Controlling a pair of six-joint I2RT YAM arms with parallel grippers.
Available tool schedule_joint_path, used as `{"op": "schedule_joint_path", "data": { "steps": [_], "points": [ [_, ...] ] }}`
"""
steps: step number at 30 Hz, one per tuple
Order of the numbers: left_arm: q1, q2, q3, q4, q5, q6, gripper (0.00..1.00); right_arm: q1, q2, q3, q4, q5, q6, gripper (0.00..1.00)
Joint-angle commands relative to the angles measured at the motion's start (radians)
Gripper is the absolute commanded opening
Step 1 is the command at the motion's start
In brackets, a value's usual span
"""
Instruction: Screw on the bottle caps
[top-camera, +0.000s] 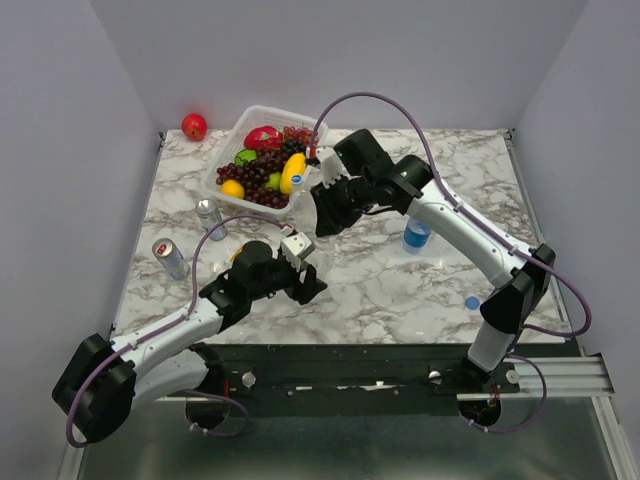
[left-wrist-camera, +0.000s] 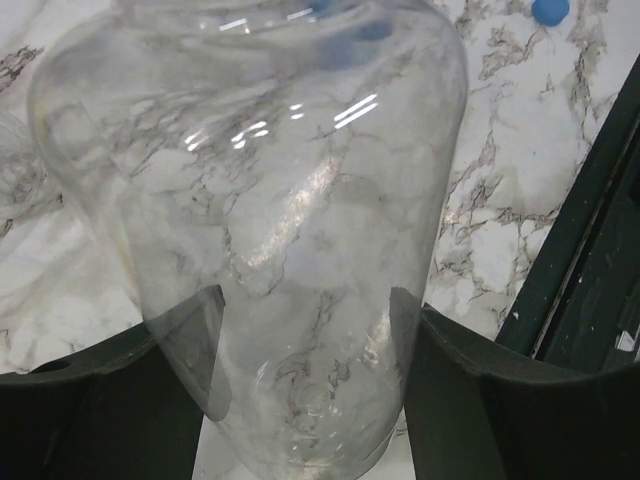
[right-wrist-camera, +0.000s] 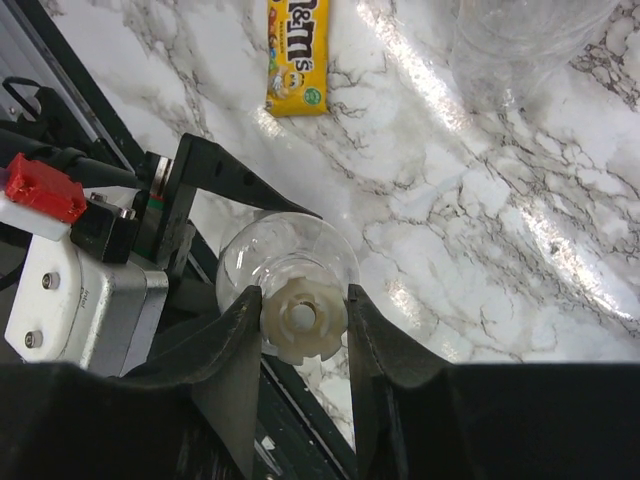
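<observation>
A plain blue cap lies loose on the table at 4 o'clock. At centre the left jaws are clamped around a colourless bottle. The right jaws pinch the pale cap directly over its neck. The blue-tinted bottle stands at 2 o'clock, and a fruit basket at 11.

**Materials / finish**
Clear glossy plastic bottle between left fingers, with glare streaks. Pale matt ribbed plastic cap between right fingers. Both pairs: black matt plastic. Under them, table: marble-look, glossy. Beyond right fingers, packet: shiny yellow wrapper.
</observation>
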Motion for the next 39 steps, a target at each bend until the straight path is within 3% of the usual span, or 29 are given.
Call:
{"op": "schedule_joint_path", "data": {
  "steps": [1,4,8,11,16,21,24,28,34,39],
  "points": [
    [0.015,-0.047,0.023,0.227,0.0,-0.045,0.0,0.025,0.004,0.037,-0.111,-0.032,-0.063,0.24],
    [0.013,-0.057,0.005,0.222,0.009,-0.046,0.0,0.026,0.002,0.082,-0.129,-0.043,-0.104,0.31],
    [0.013,-0.068,-0.011,0.224,0.021,-0.048,0.0,0.025,-0.018,0.077,-0.133,-0.075,-0.121,0.53],
    [0.013,-0.074,-0.02,0.23,0.037,-0.048,0.0,0.025,-0.035,0.072,-0.131,-0.112,-0.144,0.62],
    [0.013,-0.087,-0.04,0.245,0.058,-0.046,0.0,0.026,-0.056,0.086,-0.122,-0.132,-0.163,0.68],
    [0.023,-0.105,-0.046,0.25,0.089,-0.038,0.0,0.019,-0.081,0.109,-0.188,-0.138,-0.287,0.81],
    [0.032,-0.116,-0.046,0.251,0.124,-0.022,0.0,-0.05,-0.149,0.07,-0.197,-0.201,-0.335,0.83],
    [0.035,-0.108,-0.04,0.253,0.295,0.047,0.0,-0.161,-0.255,-0.025,-0.013,-0.446,-0.339,0.83],
    [0.036,-0.077,0.007,0.205,0.428,0.123,0.0,-0.172,-0.293,-0.13,0.217,-0.595,-0.387,0.84],
    [0.035,-0.059,0.066,0.113,0.471,0.228,0.0,-0.172,-0.24,-0.115,0.222,-0.759,-0.381,0.85]
  ]
}}
